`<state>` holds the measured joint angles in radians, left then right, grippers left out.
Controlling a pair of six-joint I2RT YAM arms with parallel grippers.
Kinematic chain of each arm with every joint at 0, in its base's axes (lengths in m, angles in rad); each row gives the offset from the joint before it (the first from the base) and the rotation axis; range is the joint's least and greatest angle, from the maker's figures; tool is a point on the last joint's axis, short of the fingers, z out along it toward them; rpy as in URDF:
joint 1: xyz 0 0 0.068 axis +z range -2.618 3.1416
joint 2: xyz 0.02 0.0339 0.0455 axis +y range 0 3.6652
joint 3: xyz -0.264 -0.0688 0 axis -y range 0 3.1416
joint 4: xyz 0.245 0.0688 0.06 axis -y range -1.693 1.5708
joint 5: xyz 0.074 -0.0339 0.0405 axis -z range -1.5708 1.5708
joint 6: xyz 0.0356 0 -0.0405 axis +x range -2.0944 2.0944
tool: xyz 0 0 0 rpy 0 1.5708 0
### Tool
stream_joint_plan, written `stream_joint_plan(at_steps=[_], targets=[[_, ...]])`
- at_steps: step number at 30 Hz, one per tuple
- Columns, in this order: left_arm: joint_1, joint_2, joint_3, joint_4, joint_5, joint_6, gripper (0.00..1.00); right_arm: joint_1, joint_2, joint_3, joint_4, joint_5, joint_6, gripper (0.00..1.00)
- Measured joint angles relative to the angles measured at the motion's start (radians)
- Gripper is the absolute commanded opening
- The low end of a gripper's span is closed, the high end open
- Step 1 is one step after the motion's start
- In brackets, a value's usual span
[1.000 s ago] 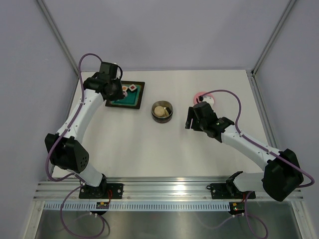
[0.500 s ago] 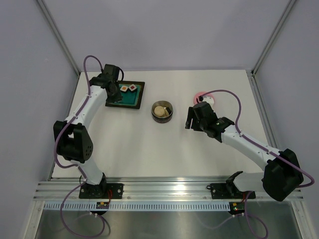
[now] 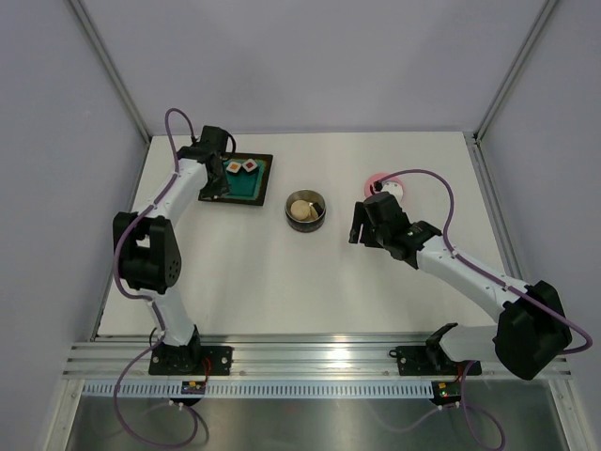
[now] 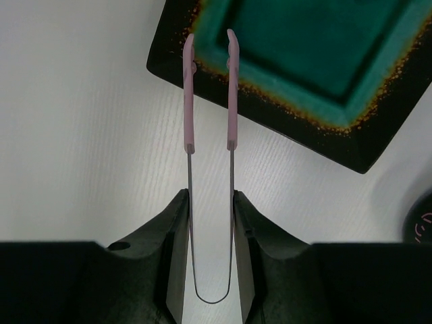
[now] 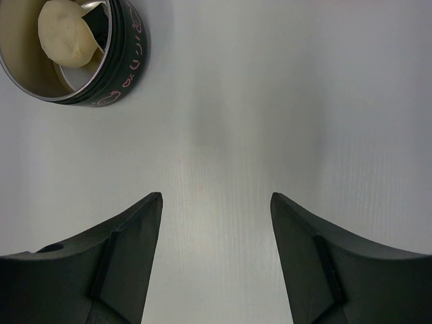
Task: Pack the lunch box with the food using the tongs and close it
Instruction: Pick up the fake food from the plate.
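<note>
Left wrist view has the left jaws set narrow on the tongs, pinching the two thin arms just above their bent joint. The arms run straight toward 12 o'clock, parallel and slightly apart, with nothing between the pink tips. Those tips reach past the black rim at one corner of the tray, to the edge of the teal inside, and no food shows in this view. From the top external view, two small cubes lie on the tray, past where the tips now reach. To do the pick well, the tips probably need to go further in over the teal, straddle one cube, and drop low before the squeeze. The pinch should be gentle, since such small pieces would likely pop out sideways. The raised rim is the likely snag, so the tips should clear it before they dip. The lunch box sits at about 4 o'clock from the tray on the white tabletop, open, with a cream lump already inside. The right jaws stand wide and empty over bare tabletop, with the tin at their 10 o'clock. Its pink lid lies at about 2 o'clock from the tin, partly hidden by the right arm.
</note>
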<state>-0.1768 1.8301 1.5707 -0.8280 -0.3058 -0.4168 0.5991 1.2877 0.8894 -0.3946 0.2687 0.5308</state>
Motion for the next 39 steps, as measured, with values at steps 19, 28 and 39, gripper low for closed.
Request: stream_joint_plan(at_steps=[19, 28, 39], targets=[[0.0, 0.103, 0.048, 0.014, -0.006, -0.013, 0.4, 0.0, 0.005, 0.0, 0.0, 0.0, -0.002, 0.73], [0.0, 0.132, 0.066, 0.008, -0.014, -0.021, 0.41, 0.0, 0.005, 0.0, 0.001, 0.0, -0.002, 0.74], [0.005, 0.198, 0.152, 0.005, -0.019, -0.021, 0.41, 0.0, 0.02, 0.0, 0.004, -0.001, -0.002, 0.74]])
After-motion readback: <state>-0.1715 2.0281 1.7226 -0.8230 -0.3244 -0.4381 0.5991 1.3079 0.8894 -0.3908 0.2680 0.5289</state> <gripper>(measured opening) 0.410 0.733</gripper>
